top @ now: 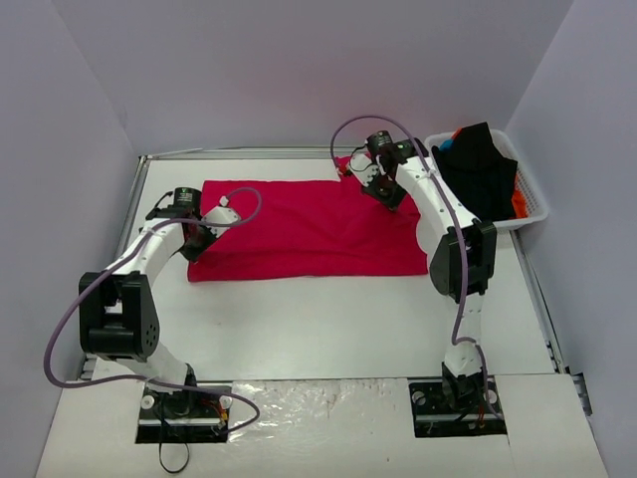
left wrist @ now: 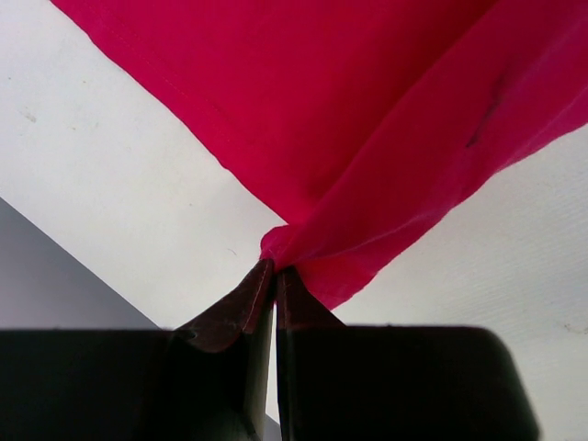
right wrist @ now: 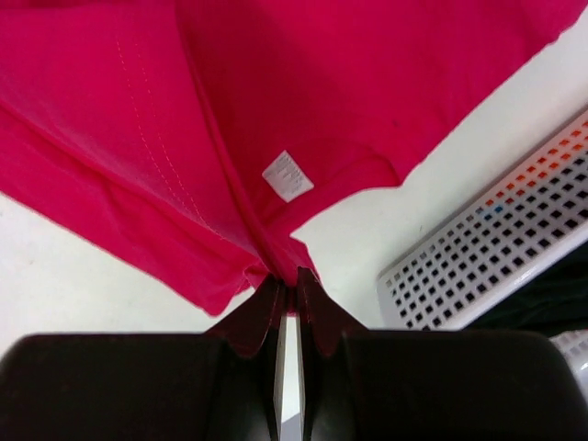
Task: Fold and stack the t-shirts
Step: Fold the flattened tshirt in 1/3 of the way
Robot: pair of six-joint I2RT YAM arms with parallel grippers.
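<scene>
Left tool (left wrist: 274,266) and right tool (right wrist: 287,276) are pinching opposite ends of the red t-shirt (top: 309,229), holding it stretched for a fold.
Each is clamping a bunched bit of cloth. The left is gripping a corner, the shirt fanning away ahead of its tips. The right is gripping the collar end, the white neck label (right wrist: 288,175) showing just ahead and the basket (right wrist: 487,248) off to its right. The shirt is already lifted off the bench (top: 328,319) at both held ends.
</scene>
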